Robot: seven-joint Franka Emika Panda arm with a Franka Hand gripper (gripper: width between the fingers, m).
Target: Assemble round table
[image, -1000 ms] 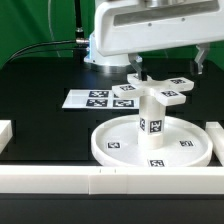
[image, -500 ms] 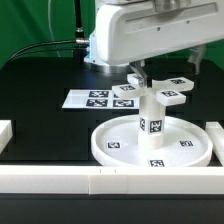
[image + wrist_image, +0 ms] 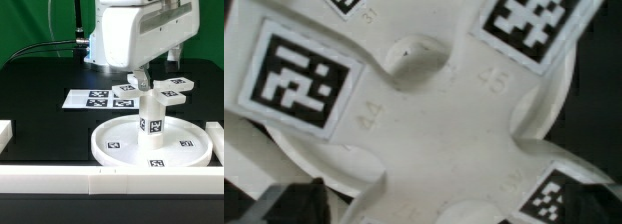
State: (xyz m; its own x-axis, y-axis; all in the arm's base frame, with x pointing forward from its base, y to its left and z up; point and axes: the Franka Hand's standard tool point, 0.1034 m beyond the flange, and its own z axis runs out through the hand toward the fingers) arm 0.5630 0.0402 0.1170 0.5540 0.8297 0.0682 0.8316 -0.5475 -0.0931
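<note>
The large rimmed round disc [image 3: 105,150] lies on the black table. The short cylinder leg [image 3: 152,122] stands upright in its middle. The flat cross-shaped piece [image 3: 158,95] rests on top of the leg. My gripper [image 3: 138,80] hangs right over the cross-shaped piece with its fingers reaching down at the piece's far side, and it is open with nothing held. In the wrist view the cross-shaped piece [image 3: 438,115] fills the picture from very close, with tags on its arms, and my fingertips hardly show.
The marker board [image 3: 92,99] lies behind the disc toward the exterior view's left. A long white rail [image 3: 90,181] runs along the front, with shorter white rails at the left [image 3: 5,134] and right [image 3: 215,133].
My hand has slid toward the exterior view's left and dropped a little over the cross-shaped piece. The disc, leg and cross-shaped piece have stayed put.
</note>
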